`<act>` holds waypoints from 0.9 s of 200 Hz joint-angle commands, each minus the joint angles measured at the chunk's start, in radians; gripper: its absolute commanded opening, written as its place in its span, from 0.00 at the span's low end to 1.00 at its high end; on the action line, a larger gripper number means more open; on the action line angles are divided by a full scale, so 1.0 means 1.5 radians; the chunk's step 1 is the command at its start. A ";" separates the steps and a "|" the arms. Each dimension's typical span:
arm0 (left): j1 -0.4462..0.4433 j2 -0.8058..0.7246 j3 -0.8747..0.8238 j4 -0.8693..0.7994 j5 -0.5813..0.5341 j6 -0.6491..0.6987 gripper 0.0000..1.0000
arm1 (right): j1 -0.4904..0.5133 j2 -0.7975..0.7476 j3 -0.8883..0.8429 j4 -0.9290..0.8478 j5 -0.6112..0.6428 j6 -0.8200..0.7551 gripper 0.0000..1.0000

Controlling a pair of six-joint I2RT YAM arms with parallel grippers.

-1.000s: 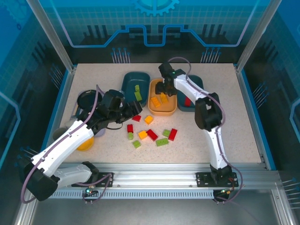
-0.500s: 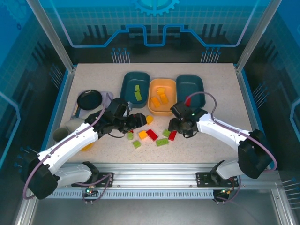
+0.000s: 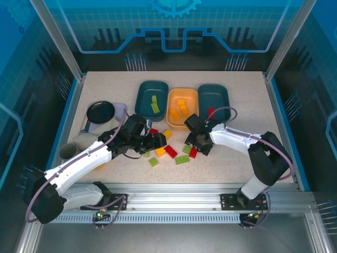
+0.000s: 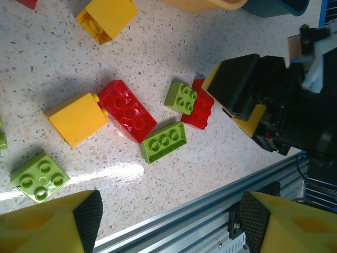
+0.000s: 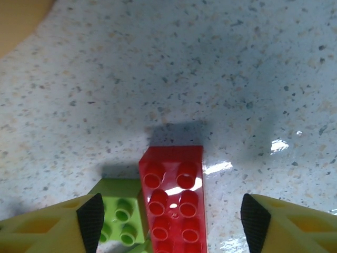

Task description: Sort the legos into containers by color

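Top view: loose bricks lie mid-table, just before three trays, with bare table toward the near edge.
Left wrist: the left gripper hangs over the bricks, fingers apart and empty.
Right wrist: the right gripper has its fingers apart either side of a red brick, which is cut off at the bottom edge.

Both arms reaching forward and inward, left pincer spread wide, right pincer spread wide, only the right held low

Speckled table carries three trays, loose legos, a black pan.
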State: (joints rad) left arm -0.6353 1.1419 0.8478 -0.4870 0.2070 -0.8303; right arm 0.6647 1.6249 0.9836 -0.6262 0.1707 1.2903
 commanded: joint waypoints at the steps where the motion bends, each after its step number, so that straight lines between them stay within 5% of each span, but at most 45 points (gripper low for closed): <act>1: -0.004 -0.020 -0.013 0.010 -0.001 0.003 0.73 | -0.007 0.030 0.011 -0.001 -0.011 0.039 0.68; 45: -0.005 -0.033 -0.020 0.004 -0.004 -0.003 0.73 | -0.007 0.059 -0.002 0.011 -0.014 0.055 0.55; 103: -0.008 -0.019 -0.009 0.019 -0.005 -0.009 0.73 | -0.014 0.035 0.018 -0.026 0.017 0.016 0.27; 148: -0.011 0.042 0.083 0.047 -0.012 -0.015 0.73 | -0.075 -0.079 0.133 -0.138 0.165 -0.227 0.24; 180: -0.005 0.131 0.185 0.079 0.002 -0.023 0.73 | -0.198 -0.019 0.225 -0.070 0.147 -0.429 0.24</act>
State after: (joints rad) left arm -0.6445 1.2587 1.0092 -0.4446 0.2020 -0.8398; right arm 0.4816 1.5192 1.2278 -0.7563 0.3428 0.9371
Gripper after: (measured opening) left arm 0.728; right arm 0.314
